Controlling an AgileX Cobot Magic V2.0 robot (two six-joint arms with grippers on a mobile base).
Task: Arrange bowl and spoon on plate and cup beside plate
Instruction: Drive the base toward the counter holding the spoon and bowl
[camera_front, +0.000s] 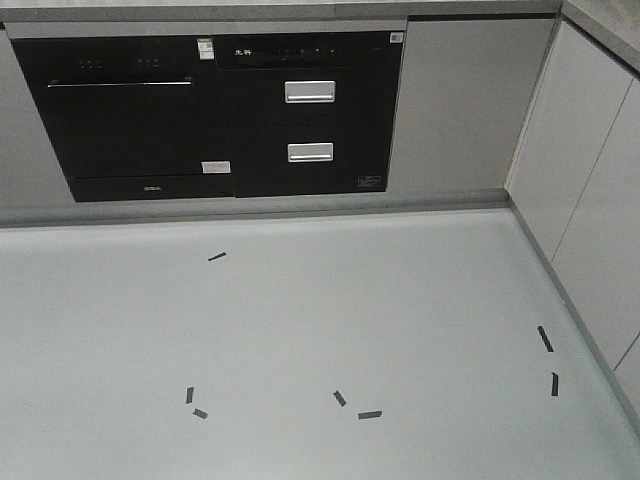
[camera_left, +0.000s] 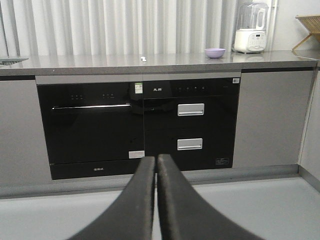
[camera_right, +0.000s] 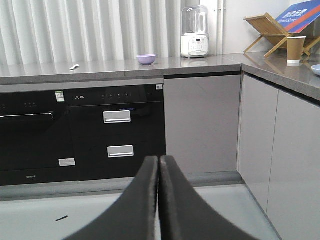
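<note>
The bowl (camera_right: 146, 59) stands upright on the grey countertop (camera_right: 210, 62), near the white appliance (camera_right: 194, 32) with the clear jug; it is empty as far as I can see. The spoon (camera_right: 74, 66) lies on the same run of counter, well apart from the bowl, above the black built-in units (camera_right: 115, 130). The cup (camera_right: 295, 50) stands upright on the side run of the counter, just in front of the wooden rack (camera_right: 267, 27); the plate (camera_right: 316, 70) shows only as a sliver at the frame edge, near the cup. Nothing is on the plate; bowl, spoon and plate are each apart from one another.

Left gripper (camera_left: 156, 159): fingers pressed together along their length, nothing between them. Right gripper (camera_right: 159, 159): same condition, closed and empty. Both point level toward the cabinets; the front view shows the cabinet fronts and bare floor (camera_front: 300, 330) with tape marks.

Step in hand, as I judge it: approach; no pick has begun. The next move calls for bringing the base up to the counter, raising an arm above counter height, and opening its jaws before descending; the bowl's rim is the likely first target, and the plate must be brought fully into view to fix the placing spot.
</note>
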